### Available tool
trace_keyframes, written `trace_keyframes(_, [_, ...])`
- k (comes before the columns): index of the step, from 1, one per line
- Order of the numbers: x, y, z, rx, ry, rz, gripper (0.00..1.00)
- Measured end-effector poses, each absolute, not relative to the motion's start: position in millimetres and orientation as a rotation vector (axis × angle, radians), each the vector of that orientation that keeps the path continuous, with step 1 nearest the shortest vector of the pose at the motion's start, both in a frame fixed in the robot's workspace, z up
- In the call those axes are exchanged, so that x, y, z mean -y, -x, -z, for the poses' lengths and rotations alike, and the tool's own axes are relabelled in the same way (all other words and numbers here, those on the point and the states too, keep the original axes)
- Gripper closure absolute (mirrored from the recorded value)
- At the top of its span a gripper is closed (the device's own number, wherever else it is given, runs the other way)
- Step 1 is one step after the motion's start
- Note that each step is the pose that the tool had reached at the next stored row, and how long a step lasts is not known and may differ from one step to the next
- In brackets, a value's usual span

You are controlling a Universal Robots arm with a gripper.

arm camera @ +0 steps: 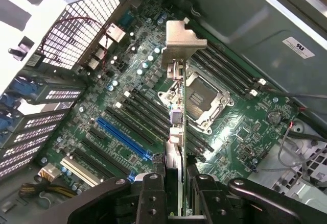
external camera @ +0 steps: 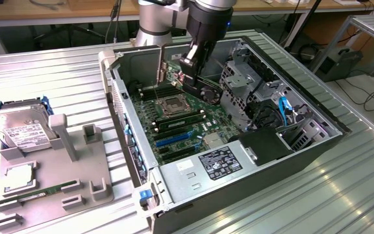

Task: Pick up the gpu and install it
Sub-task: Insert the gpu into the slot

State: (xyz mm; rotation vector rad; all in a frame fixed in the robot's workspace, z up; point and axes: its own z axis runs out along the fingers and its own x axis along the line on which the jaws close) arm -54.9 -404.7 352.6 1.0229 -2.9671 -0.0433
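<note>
My gripper hangs over the far part of the open computer case, shut on the gpu. The card is held on edge, with its narrow silver bracket upright toward the exterior view's left. From the wrist, the gpu appears edge-on between the black fingers. Its bent silver bracket is at the far end. The card hovers above the motherboard, over the socket and the black memory slots. The blue expansion slot lies off to one side, apart from the card.
Inside the case are the motherboard, a metal drive cage and a power supply. On the exterior view's left, a grey fixture holds a green RAM stick and a processor. A hard drive in a blue frame stands beside them.
</note>
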Motion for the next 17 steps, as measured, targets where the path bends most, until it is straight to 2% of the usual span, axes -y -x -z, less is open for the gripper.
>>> trace_keyframes(17, [404.7, 54.9, -352.6, 2.928, -1.126, 0.043, 0.74])
